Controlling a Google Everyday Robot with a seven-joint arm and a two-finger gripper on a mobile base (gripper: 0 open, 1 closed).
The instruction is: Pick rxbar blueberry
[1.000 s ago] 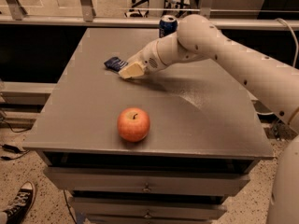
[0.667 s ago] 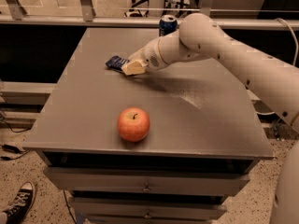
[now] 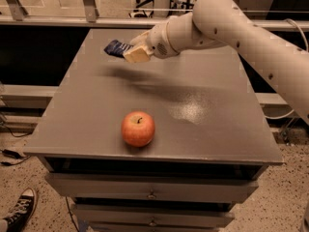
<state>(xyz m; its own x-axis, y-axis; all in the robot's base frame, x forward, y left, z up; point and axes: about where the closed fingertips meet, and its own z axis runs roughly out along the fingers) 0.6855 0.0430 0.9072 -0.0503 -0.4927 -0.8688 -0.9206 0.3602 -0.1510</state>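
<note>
The rxbar blueberry (image 3: 115, 47), a small flat bar in a dark navy wrapper, is held in the air above the far left part of the grey table (image 3: 217, 129). My gripper (image 3: 131, 51) is shut on the bar's right end. The bar's left end sticks out to the left. A blurred shadow lies on the tabletop below the bar and the gripper. My white arm reaches in from the right.
A red apple (image 3: 138, 128) stands near the table's front edge. The table has drawers below its front. A railing runs behind the table. A person's shoe (image 3: 19, 211) is on the floor at the lower left.
The gripper has risen from the tabletop with the bar in it, so the bar now hangs above the table. The apple has not moved.
</note>
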